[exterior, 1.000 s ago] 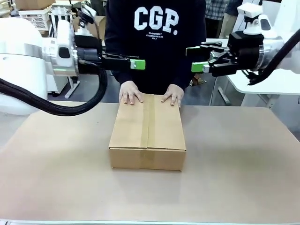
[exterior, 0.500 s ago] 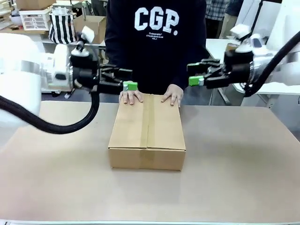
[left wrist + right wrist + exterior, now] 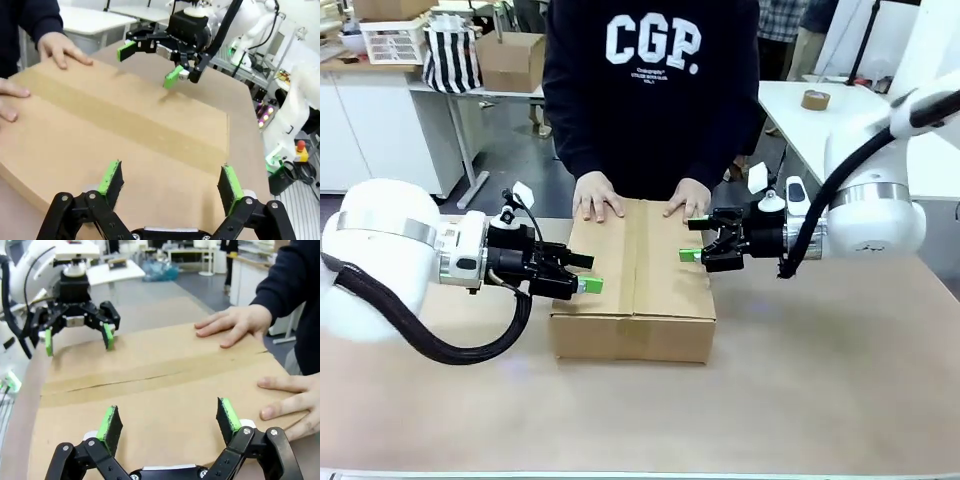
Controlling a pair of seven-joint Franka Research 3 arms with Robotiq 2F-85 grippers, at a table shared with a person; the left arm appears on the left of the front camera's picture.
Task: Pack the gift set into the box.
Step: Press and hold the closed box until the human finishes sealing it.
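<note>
The box (image 3: pixel 635 280) lies shut in the middle of the table, a strip of tape along its top seam. A person presses both hands (image 3: pixel 598 205) on its far edge. My left gripper (image 3: pixel 582 273) hangs open at the box's left front corner, fingers pointing over the lid. My right gripper (image 3: pixel 692 240) stands open at the right edge. In the left wrist view the open left gripper (image 3: pixel 171 177) faces the right gripper (image 3: pixel 149 64) across the box (image 3: pixel 125 125). The right wrist view has the right gripper (image 3: pixel 170 422) over the box (image 3: pixel 150 385). The gift set is hidden.
The brown table (image 3: pixel 820 380) has free room around the box. A white side table holding a roll of tape (image 3: pixel 814 99) stands at the back right. A smaller carton (image 3: pixel 510 60) and a striped bag (image 3: pixel 452 58) sit far behind on the left.
Both arms have come down from chest height to the level of the box lid and the right one has drawn in toward the box. The box and the person's hands have not moved.
</note>
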